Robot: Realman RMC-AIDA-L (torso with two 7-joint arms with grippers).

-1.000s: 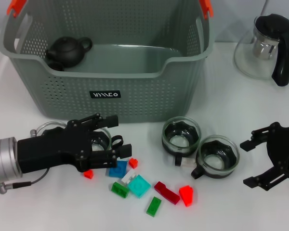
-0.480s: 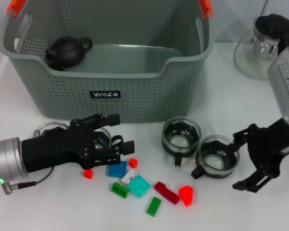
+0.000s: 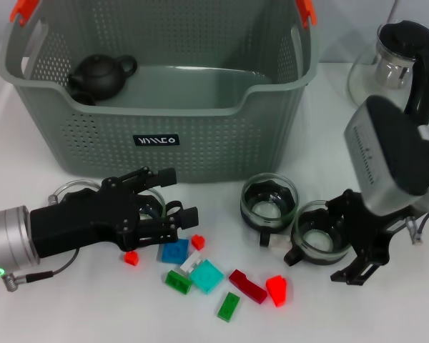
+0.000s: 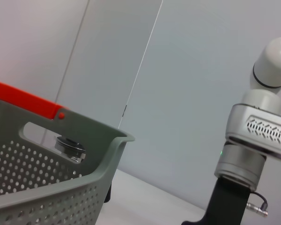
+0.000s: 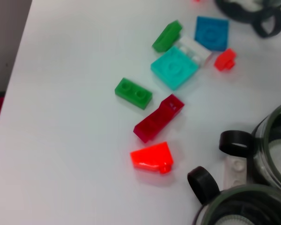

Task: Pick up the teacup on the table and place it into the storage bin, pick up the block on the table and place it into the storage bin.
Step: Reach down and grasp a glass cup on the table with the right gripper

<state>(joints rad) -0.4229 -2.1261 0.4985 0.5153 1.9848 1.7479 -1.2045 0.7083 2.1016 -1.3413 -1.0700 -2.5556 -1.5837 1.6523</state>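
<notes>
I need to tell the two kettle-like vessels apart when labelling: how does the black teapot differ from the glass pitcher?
The black teapot is opaque and dark all over; the glass pitcher is clear with a black lid and handle. The teapot sits inside the storage bin, at its left rear; the pitcher stands on the table, right of the bin. The teapot looks squat and smaller, the pitcher taller. Both stand upright.

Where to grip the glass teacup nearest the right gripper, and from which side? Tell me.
Probably the rim of the teacup, from above: it stands upright with its mouth open. Set one jaw inside and one outside on the side toward the right gripper, since the black handle points toward the blocks and a second teacup crowds the far side.
</notes>
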